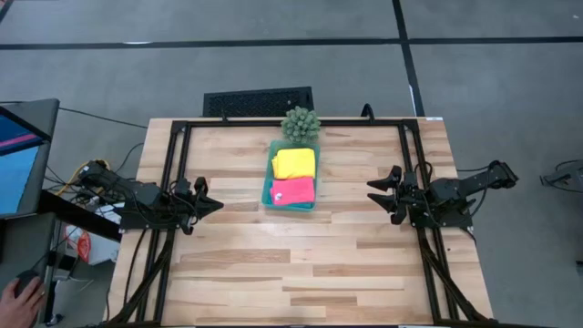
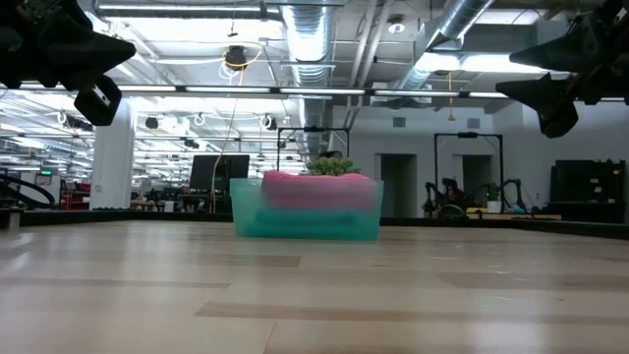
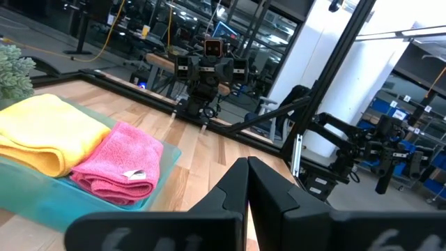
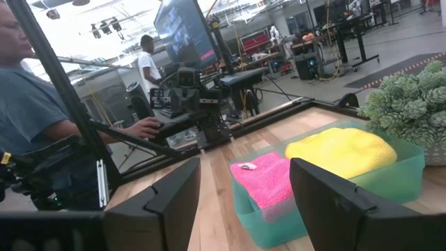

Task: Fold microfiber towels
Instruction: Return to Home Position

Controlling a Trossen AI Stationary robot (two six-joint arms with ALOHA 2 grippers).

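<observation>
on the wood table (image 1: 237, 264), a tray (image 1: 269, 182) holds towels (image 1: 293, 164); left claw (image 1: 219, 205) closed, right claw (image 1: 374, 193) spread.

High cam straight down over table (image 1: 237, 255); low cam level at tabletop, facing room; wrist cams look inward, closer; all share teal tray (image 2: 305, 224), pink towel (image 3: 118, 160).
</observation>
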